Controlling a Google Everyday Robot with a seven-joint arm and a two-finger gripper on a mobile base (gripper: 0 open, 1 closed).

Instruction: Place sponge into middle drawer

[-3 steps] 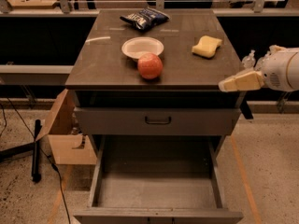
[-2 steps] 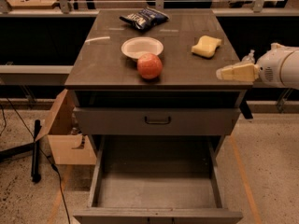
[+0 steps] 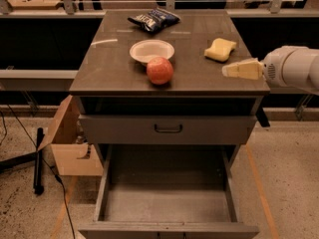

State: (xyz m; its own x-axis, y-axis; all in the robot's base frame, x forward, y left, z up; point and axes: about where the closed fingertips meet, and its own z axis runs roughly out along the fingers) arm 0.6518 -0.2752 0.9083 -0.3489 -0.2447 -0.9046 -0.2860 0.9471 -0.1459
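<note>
Approach phase: gripper nearing sponge

My gripper (image 3: 239,69) has shifted left over the cabinet top (image 3: 114,68); the sponge (image 3: 220,49) lies near it, ungrasped; whether the gripper is apart or together I cannot tell; grasp is next.

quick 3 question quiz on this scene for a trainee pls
1. True or false: the sponge lies on the cabinet top, apart from the gripper.
2. Which drawer is pulled open? A) the lowest drawer B) the one with the handle C) none
3. From which side of the picture does the gripper reach in?

Key: 1 true; 2 A; 3 the right, near the cabinet top's front right edge.
</note>
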